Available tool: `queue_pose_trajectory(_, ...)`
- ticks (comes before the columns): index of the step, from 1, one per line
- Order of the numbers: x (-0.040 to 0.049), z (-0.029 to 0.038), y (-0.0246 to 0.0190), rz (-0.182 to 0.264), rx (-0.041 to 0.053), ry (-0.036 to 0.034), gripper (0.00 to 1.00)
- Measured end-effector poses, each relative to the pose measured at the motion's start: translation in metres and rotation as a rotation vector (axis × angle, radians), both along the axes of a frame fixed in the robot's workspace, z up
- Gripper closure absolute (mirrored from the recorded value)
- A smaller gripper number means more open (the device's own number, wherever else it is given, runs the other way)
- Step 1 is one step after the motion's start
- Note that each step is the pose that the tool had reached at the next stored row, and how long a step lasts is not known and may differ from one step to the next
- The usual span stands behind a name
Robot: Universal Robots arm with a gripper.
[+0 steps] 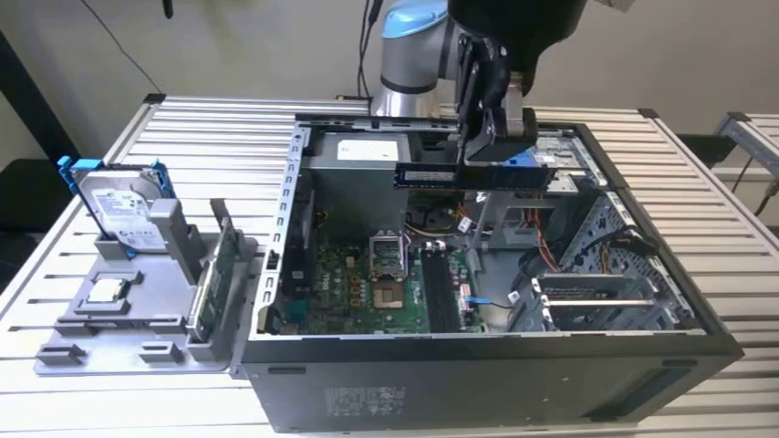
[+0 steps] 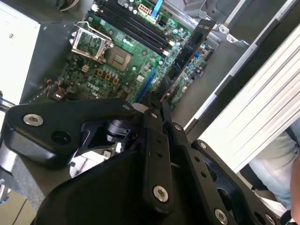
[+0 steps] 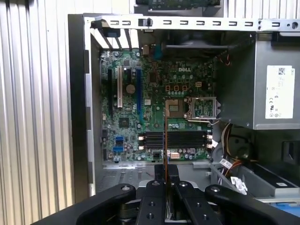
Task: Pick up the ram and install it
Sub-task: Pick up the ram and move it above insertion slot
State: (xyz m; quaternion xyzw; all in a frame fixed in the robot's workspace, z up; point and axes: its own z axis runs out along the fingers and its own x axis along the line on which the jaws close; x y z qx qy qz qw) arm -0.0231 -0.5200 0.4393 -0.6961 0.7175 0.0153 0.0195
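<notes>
The ram point(image 1: 475, 175) is a long thin dark blue stick that hangs level above the open computer case point(image 1: 487, 365), near its back. My gripper point(image 1: 493, 153) comes down from above and is shut on its upper edge. In the first wrist view the ram point(image 3: 165, 140) shows edge-on as a thin line running out from my gripper point(image 3: 166, 183), over the black memory slots point(image 3: 176, 139). In the second wrist view the ram point(image 2: 187, 51) reaches out from the fingertips toward the green motherboard point(image 2: 117, 51). The memory slots point(image 1: 441, 287) lie well below the stick.
A silver hard drive in a blue bracket point(image 1: 122, 210) and an upright green card point(image 1: 219, 278) stand in a grey fixture point(image 1: 122, 319) at the exterior view's left. Inside the case are the CPU socket point(image 1: 387, 265), power supply point(image 1: 365, 151) and loose cables point(image 1: 554, 246). A person's clothing point(image 2: 281, 159) shows beside the table.
</notes>
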Motion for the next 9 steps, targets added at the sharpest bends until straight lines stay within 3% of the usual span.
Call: queue_pose_trajectory(9,0.0025,-0.0013,0.0273,0.0,0.0,0.0,0.86)
